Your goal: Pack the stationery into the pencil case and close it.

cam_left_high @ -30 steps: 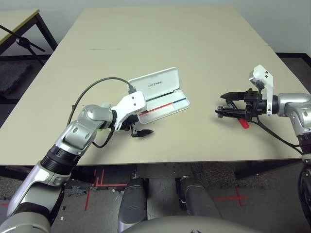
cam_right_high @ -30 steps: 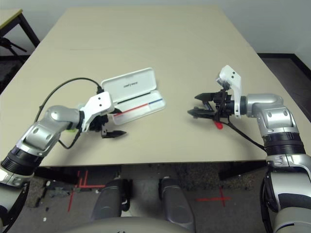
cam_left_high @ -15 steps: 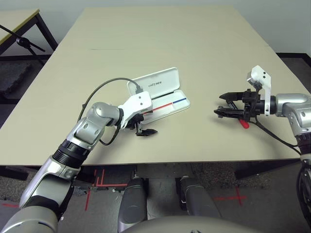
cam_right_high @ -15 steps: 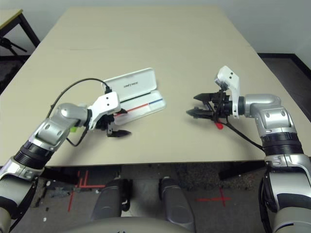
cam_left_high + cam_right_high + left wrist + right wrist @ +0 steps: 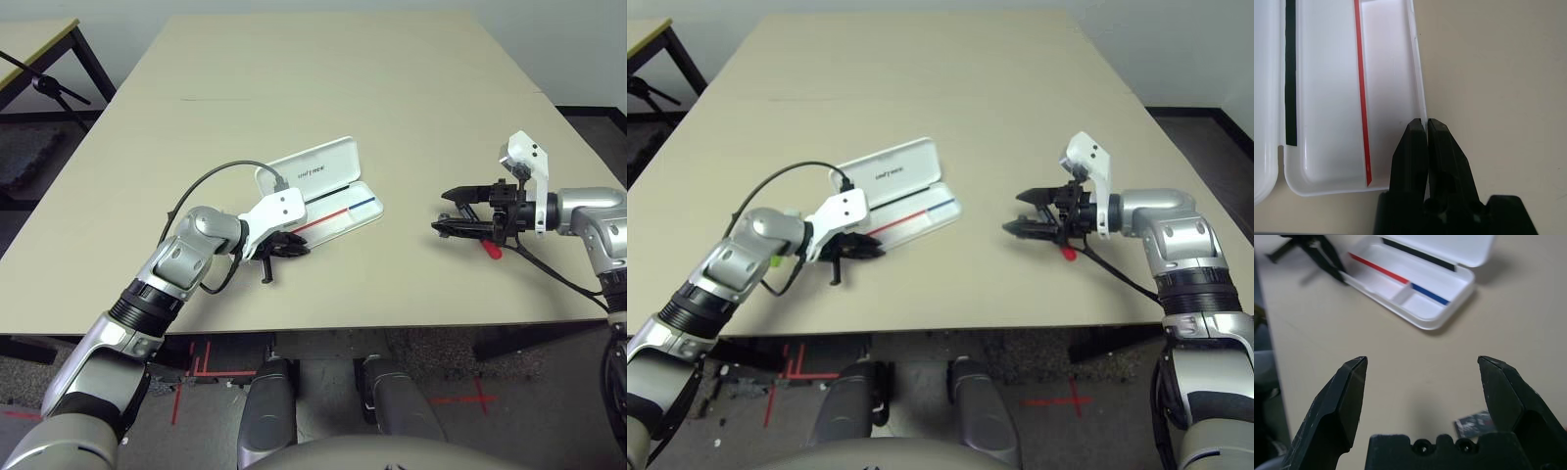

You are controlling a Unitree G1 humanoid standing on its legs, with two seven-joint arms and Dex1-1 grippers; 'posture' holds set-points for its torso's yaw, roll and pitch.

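Head-camera and wrist views of the table [image 5: 323,88] with both arms over it. The pencil case [image 5: 328,196], a flat white box with rounded corners, lay open near the middle of the table, its lid [image 5: 315,166] raised behind the tray and carrying small dark lettering. A red-and-blue line [image 5: 338,211] ran along the inside of the tray; in the left wrist view the red part [image 5: 1361,93] ran the length of the tray and a dark strip [image 5: 1290,73] lay along the lid side. The left gripper [image 5: 1426,128] was at the near left corner of the case with its two black fingers pressed together, their tips at the rim of the tray; whether they pinched the rim could not be told. A black cable [image 5: 211,181] looped from the left wrist. A small patch of light green, the highlighter [image 5: 775,260], showed just behind the left forearm, mostly hidden. The right gripper [image 5: 438,213] hung well to the right of the case, pointing toward it, its fingers [image 5: 1349,396] spread wide and holding nothing. The red marker [image 5: 490,249] lay on the table just under the right gripper, its labelled end [image 5: 1474,423] visible between the fingers in the right wrist view
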